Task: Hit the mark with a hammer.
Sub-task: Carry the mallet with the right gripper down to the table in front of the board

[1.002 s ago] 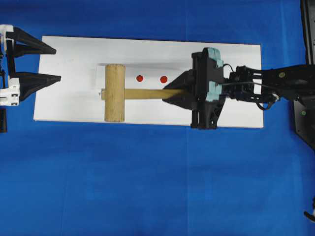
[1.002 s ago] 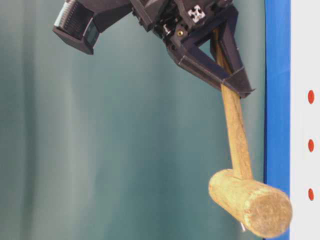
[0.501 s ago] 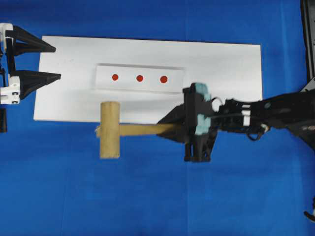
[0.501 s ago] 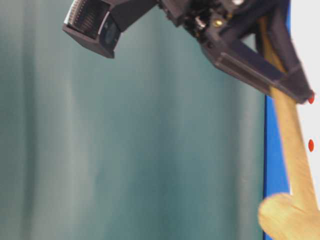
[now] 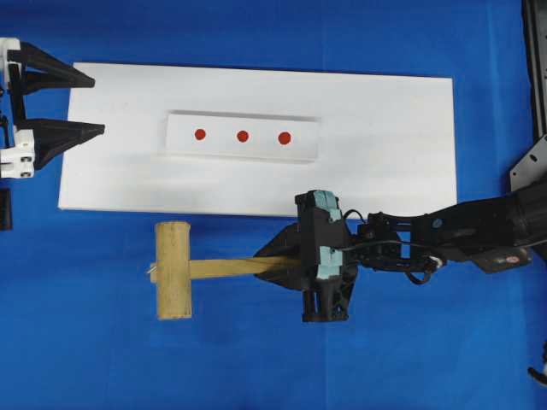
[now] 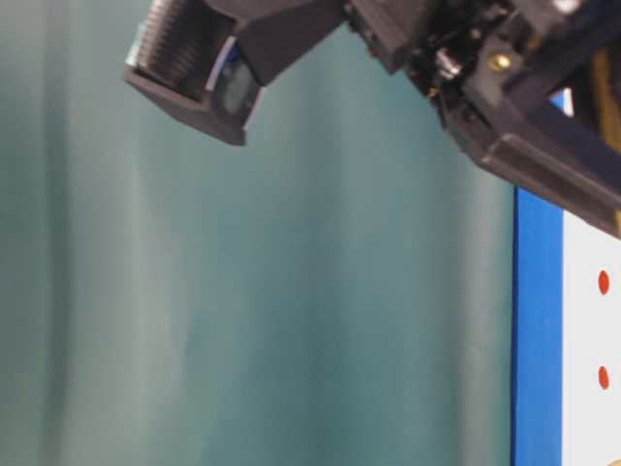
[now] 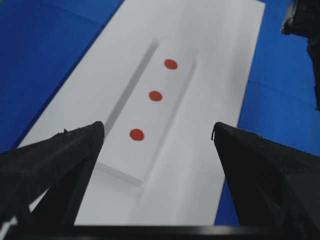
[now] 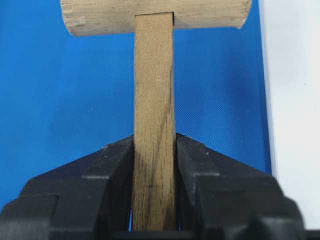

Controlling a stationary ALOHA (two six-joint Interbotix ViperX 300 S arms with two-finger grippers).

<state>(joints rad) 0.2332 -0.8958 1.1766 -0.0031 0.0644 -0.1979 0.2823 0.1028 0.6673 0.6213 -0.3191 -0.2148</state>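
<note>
Right claw is gripping the hammer by the far end of its flat handle, jaws pressing on both flat sides as the right wrist view is showing. Hammer is lying level over the blue table, on the near side of the white board, head pointing left, handle running right into the claw. Head is sitting crosswise to the handle, just off the board's near edge, not over it. Cannot tell from the overhead view whether the head is touching the table or hanging above it. Three red marks are sitting in a row on a raised white strip in the middle of the board, well apart from the hammer head. Left claw is standing wide open at the board's left end, holding nothing, its two black fingers framing the strip and marks in the left wrist view. Table-level view is showing only the right arm's dark body up close, plus two of the marks at the right edge.
</note>
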